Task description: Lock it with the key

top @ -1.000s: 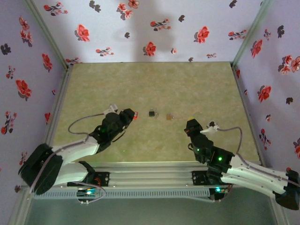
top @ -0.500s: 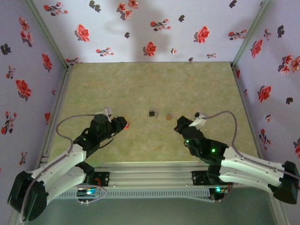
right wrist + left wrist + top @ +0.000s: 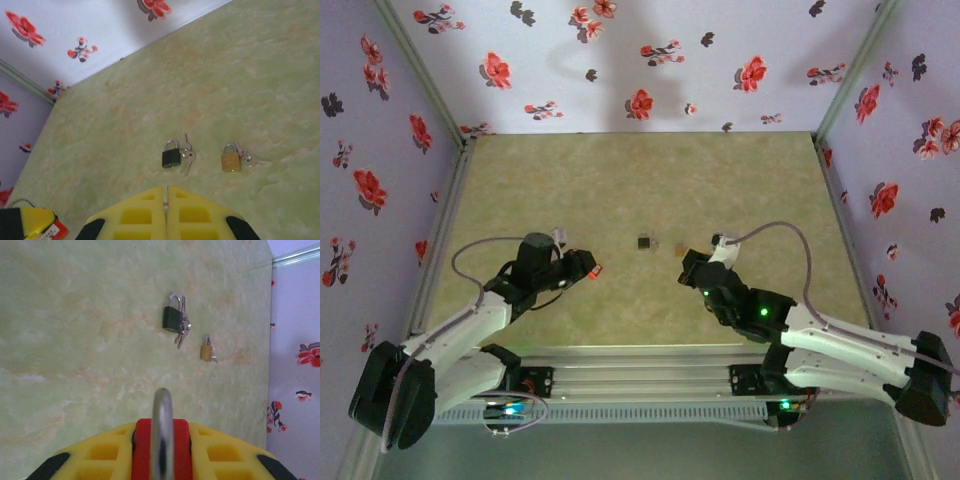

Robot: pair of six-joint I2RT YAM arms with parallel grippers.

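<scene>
When I looked down from the top camera, my left gripper (image 3: 586, 267) sat low over the green table (image 3: 650, 180), on the left side. It was pinching the red padlock (image 3: 145, 452) between its yellow fingers (image 3: 100, 457). The silver shackle (image 3: 162, 410) stuck up above the fingers. My right gripper (image 3: 166, 200) was on the other side of the table, with its two yellow fingers pressed tight together. Both grippers pointed in toward the middle.

Between them, a bit farther from the arm bases, lay a small black padlock (image 3: 170, 158). A little bunch of silver keys (image 3: 187, 157) touched its side. Just beside that lay a small brass padlock (image 3: 229, 161) with its own key (image 3: 250, 161) next to it. One key was held in my right gripper; the others lay flat on the table. I could not tell which key went with the red padlock. I also could not tell if the shackle was clicked in or loose.
</scene>
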